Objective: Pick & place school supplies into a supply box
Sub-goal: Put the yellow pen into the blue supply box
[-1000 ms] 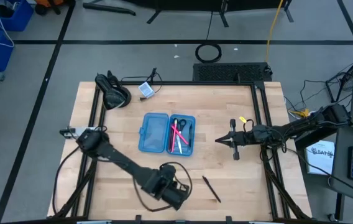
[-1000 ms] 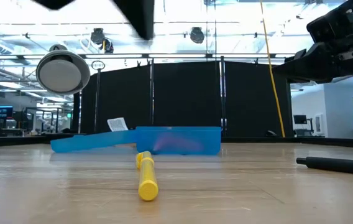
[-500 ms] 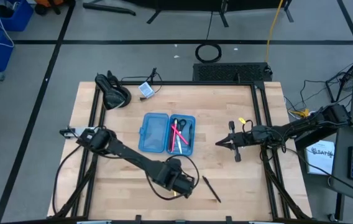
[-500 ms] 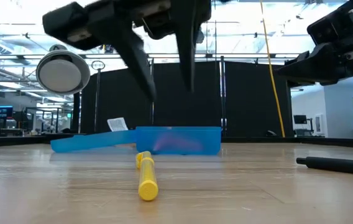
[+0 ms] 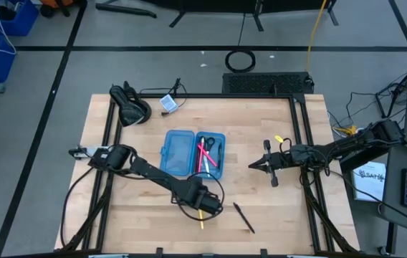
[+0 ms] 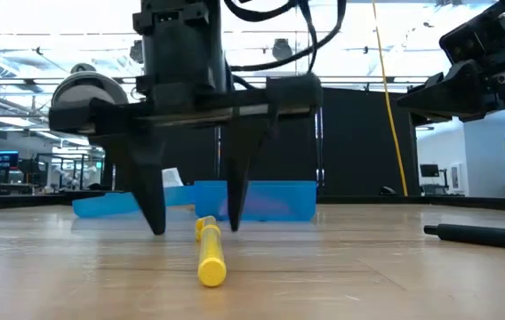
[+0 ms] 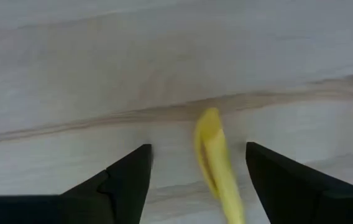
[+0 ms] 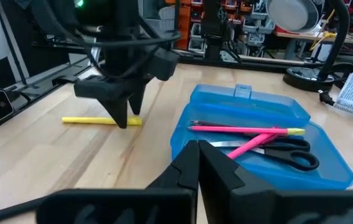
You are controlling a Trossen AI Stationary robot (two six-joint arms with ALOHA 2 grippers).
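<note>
A yellow pen lies on the wooden table near its front edge. My left gripper stands over the pen's far end, open and pointing down, with a finger on either side and touching nothing; in the left wrist view the pen shows between the fingers. The translucent blue supply box lies open at mid-table; its right half holds pink pens and black-handled scissors. A black pen lies right of the yellow pen. My right gripper hovers shut, right of the box.
A black lamp with a round head and a small white card sit at the far left corner. Black rails run along the table's sides. Bare wood lies between the box and the yellow pen.
My left gripper has moved from the table's near edge a little toward the box and come down over the yellow pen. It has turned about and opened wide, so its fingers now straddle the pen. The pen has not moved.
</note>
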